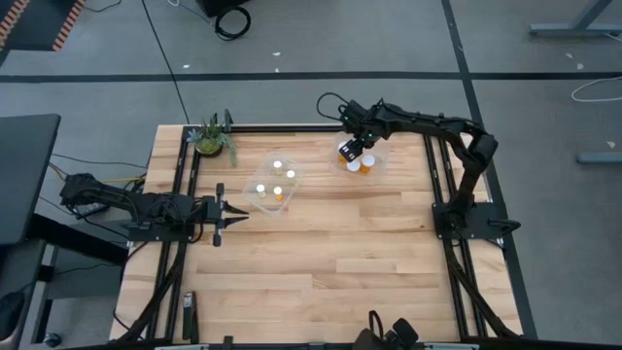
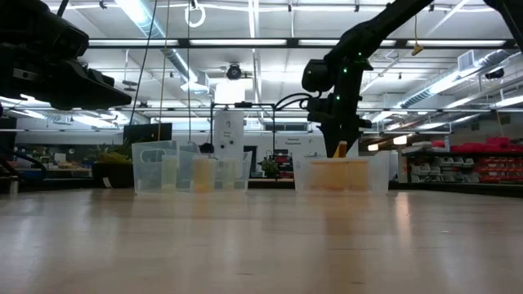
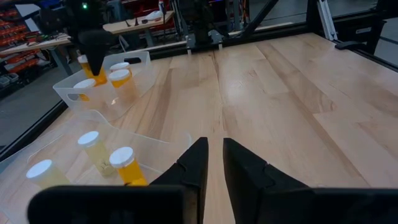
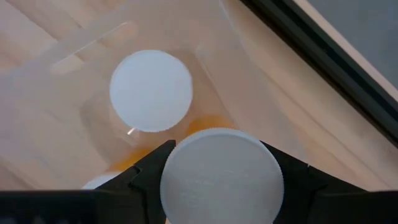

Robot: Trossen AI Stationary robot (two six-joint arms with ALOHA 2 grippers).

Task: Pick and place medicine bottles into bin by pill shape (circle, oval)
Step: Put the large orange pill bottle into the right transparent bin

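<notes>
Two clear bins stand on the table's far half. The left bin holds several amber medicine bottles with white caps. The right bin holds three bottles, one of them showing as a white cap in the right wrist view. My right gripper hangs over the right bin, pointing steeply down, shut on another medicine bottle. My left gripper waits near the table's left edge beside the left bin, its fingers close together with nothing between them. My right gripper pinches the bottle's round white cap between its two fingers, one on each side of the rim. The fingers come from above, slanting steeply down. The bottle hangs upright below them, its amber body at the height of the right bin's rim.
A small green potted plant stands at the table's far left corner. Black frame rails run along the table's sides and far edge. Bare wood fills the near half of the table.
</notes>
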